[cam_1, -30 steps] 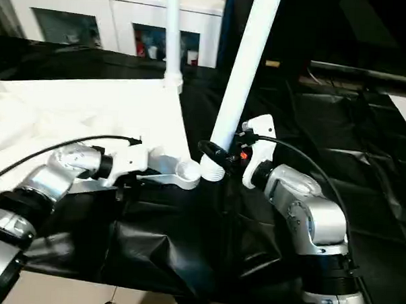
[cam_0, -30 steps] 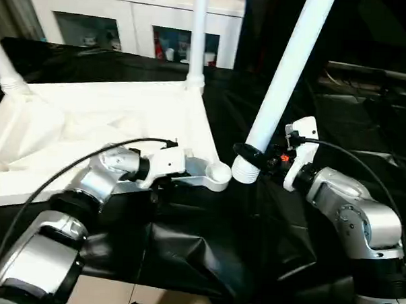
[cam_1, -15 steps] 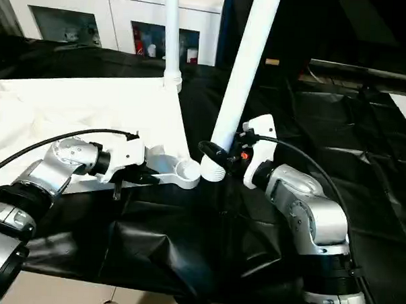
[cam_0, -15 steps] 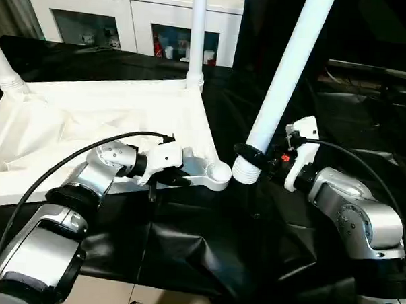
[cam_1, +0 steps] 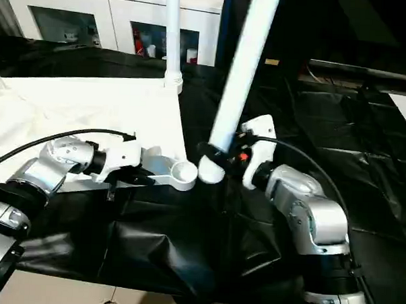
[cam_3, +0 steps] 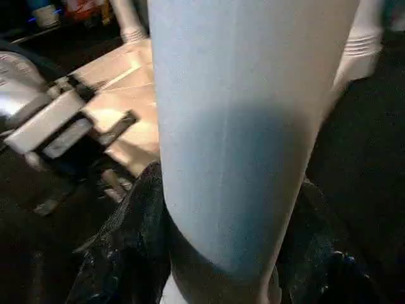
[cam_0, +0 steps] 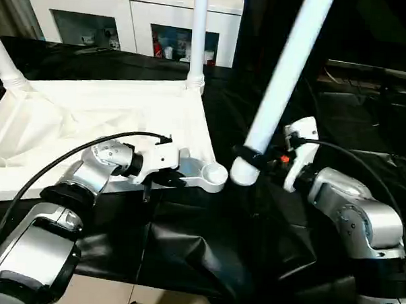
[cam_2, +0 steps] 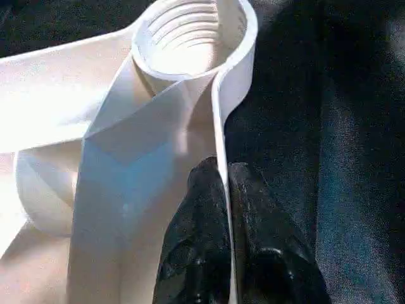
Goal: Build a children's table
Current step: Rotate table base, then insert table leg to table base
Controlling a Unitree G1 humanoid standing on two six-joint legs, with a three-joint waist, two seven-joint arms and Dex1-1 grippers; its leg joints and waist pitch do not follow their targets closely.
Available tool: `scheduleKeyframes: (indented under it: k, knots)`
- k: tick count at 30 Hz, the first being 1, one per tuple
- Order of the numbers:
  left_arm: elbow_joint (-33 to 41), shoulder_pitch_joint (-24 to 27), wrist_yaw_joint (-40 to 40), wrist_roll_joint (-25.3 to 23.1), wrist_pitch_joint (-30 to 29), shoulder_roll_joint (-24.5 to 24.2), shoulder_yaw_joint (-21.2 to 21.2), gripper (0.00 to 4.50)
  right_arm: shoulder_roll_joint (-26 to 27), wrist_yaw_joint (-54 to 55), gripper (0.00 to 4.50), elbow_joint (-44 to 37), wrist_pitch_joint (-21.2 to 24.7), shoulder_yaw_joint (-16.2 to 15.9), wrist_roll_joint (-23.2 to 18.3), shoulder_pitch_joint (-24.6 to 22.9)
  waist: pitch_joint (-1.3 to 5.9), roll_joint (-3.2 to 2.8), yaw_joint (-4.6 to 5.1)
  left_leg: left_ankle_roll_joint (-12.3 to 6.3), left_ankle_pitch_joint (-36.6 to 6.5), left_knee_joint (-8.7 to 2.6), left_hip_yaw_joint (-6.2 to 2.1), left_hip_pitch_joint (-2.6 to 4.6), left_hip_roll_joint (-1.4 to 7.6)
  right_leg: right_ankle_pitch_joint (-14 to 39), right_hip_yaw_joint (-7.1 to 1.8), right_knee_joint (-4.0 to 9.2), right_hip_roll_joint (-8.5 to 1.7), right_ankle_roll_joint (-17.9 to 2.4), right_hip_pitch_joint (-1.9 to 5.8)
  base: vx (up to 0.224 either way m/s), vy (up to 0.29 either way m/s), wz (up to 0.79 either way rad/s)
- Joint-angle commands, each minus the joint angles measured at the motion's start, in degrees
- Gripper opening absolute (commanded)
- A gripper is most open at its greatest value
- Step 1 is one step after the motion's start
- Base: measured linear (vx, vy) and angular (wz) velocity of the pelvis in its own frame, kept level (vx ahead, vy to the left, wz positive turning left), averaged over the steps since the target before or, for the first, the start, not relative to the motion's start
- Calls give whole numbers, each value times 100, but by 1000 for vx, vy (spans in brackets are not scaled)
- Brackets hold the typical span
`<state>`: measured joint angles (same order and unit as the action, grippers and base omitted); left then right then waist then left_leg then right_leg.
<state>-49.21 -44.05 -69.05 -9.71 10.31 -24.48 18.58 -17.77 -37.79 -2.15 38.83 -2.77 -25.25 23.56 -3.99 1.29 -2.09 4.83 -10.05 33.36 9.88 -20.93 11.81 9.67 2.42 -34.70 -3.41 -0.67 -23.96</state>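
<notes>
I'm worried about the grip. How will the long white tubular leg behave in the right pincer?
The long white tubular leg looks stiff and light. Held low by the right pincer, it's probably top-heavy and apt to swing. Its smooth plastic may slip.

1. Both forearms are rounded silver metal shells with black joint rings.
2. White blocky housings sit at each wrist.
3. A black cable (cam_0: 61,160) loops along the left arm; another arcs over the right.
4. Each pincer has glossy black fingers (cam_2: 201,253).
</notes>
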Motion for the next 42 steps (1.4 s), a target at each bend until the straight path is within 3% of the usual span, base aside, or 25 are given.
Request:
scheduleKeyframes:
  k: [1,4,7,10,13,14,16,21,28,33,42]
  knots:
    - [248,254,-47,-80,-327,133,198,0,14,-57,186,-93,100,-126,-34,164,294,-13,-6,28,-1314,-400,4,51,103,1512,-247,438,-368,-1095,299,0,0,0]
    - [725,460,-131,82,-653,252,225,0,68,-75,186,126,21,-269,116,260,269,-8,-15,9,-1310,-410,17,71,112,1499,-255,449,-357,-1102,263,0,0,0]
    - [877,528,-158,124,-684,286,245,0,102,-86,186,296,-68,-324,212,309,292,-22,-33,-43,-1075,-408,36,88,115,1004,-257,421,-346,-1219,268,0,0,0]
    - [1003,575,-122,132,-728,293,221,0,91,-108,186,530,-179,-407,330,361,272,24,-52,-108,-887,-414,41,46,110,689,-251,379,-346,-1249,298,0,0,0]
    - [1117,611,-100,102,-805,254,209,0,74,-140,186,627,-238,-440,369,380,240,31,-61,-104,-1018,-424,47,52,108,980,-257,420,-363,-1160,292,0,0,0]
    - [1236,655,-87,96,-884,214,188,0,66,-152,186,702,-304,-460,391,391,234,59,-54,-98,-1045,-428,46,47,110,1059,-259,427,-368,-1135,295,0,0,0]
    - [1394,717,-83,95,-964,151,180,0,84,-163,186,830,-428,-456,443,407,217,37,-41,-41,-1154,-445,35,49,121,1376,-259,453,-381,-1060,274,0,0,0]
    - [1461,770,105,114,-885,123,100,0,178,-216,186,1172,-722,-359,448,409,198,45,-9,-32,-1174,-449,40,56,119,1275,-258,452,-359,-1095,262,0,0,0]
    - [1529,811,195,123,-865,117,70,0,383,-321,186,1614,-1068,-240,383,380,171,52,10,-1,-1441,-478,24,54,128,1821,-260,509,-380,-975,236,0,0,0]
    - [1584,840,293,126,-870,97,35,0,517,-434,186,1932,-1409,-152,283,311,178,54,28,-20,-1455,-478,22,44,129,1825,-261,510,-384,-986,237,0,0,0]
    - [1562,870,441,146,-816,73,-41,0,718,-495,186,2208,-2214,-8,359,-262,146,26,35,-10,-1700,-517,9,52,144,2039,-265,545,-382,-944,195,0,0,0]
